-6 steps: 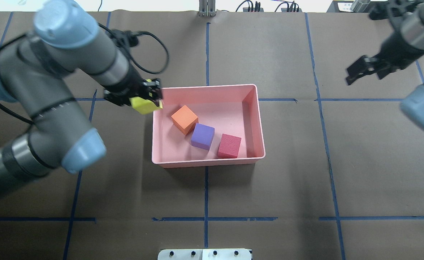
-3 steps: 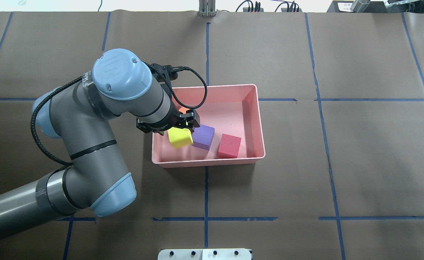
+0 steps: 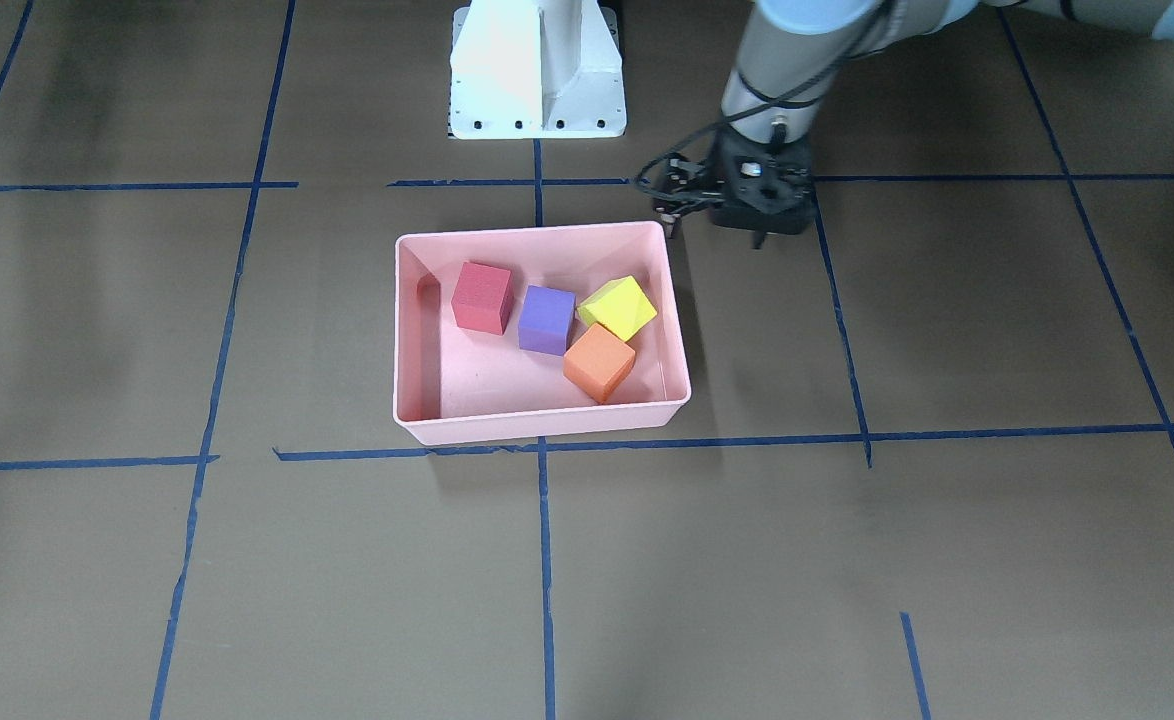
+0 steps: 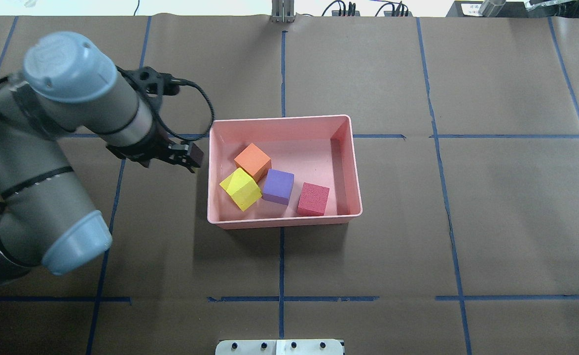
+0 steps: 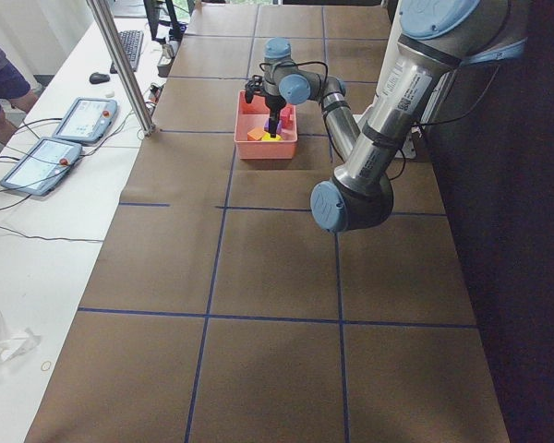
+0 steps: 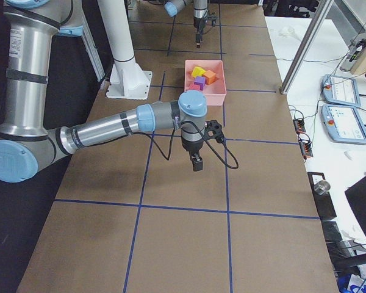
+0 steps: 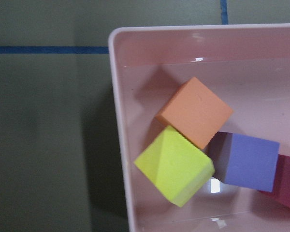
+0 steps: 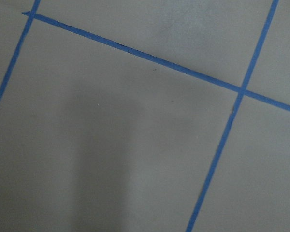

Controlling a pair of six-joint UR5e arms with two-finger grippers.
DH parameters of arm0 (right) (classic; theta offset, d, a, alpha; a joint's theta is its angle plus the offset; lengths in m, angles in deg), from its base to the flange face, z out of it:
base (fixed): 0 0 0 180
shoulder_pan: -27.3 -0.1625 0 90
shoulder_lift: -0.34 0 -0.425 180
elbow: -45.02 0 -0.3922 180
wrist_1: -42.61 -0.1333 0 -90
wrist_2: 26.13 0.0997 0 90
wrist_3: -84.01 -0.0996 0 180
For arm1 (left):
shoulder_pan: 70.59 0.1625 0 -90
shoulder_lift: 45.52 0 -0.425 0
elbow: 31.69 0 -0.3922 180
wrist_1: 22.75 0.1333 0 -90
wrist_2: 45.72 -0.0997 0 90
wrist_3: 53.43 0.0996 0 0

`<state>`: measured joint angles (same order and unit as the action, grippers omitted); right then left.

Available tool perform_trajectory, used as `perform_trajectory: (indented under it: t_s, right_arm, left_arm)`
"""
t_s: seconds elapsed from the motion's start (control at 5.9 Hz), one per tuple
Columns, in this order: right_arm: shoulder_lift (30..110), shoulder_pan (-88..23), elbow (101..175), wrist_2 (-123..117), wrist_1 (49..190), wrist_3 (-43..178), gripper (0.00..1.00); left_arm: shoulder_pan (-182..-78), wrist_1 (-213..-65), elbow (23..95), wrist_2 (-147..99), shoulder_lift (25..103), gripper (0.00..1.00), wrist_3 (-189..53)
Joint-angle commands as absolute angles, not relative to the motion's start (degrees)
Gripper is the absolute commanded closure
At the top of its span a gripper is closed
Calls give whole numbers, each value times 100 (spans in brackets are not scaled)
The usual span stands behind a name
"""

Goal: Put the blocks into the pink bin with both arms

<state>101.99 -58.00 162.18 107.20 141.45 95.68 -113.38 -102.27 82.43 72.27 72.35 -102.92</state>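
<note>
The orange block (image 4: 253,161), yellow block (image 4: 240,189), purple block (image 4: 277,186) and red block (image 4: 313,198) sit in the pink bin (image 4: 284,119), mid-frame. Just left of it, the left claw (image 4: 193,161) is spread and empty; the right claw (image 6: 196,163): empty too, but spread or not, cannot tell.

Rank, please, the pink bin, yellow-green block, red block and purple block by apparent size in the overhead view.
1. pink bin, clearly largest.
2. yellow-green block, red block, purple block: alike, so unranked.

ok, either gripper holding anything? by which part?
Nothing. All four blocks lie in the pink bin; left gripper sits empty beside it, right gripper carries none.
</note>
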Motion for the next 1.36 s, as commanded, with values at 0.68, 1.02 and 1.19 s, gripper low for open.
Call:
perform_trajectory:
  t_s: [0.68, 1.02, 1.19]
  right_arm:
    - [10362, -6613, 15409, 10711, 14131, 9888, 0]
    - [10291, -6596, 15409, 10711, 14131, 9887, 0]
    - [10291, -6587, 15409, 10720, 14131, 9887, 0]
  left_arm:
    - [-15694, -10264, 7764, 8770, 3988, 0, -4711]
    - [-15900, -10493, 7634, 8770, 3307, 0, -4666]
    - [-15901, -10537, 7407, 8770, 3158, 0, -4658]
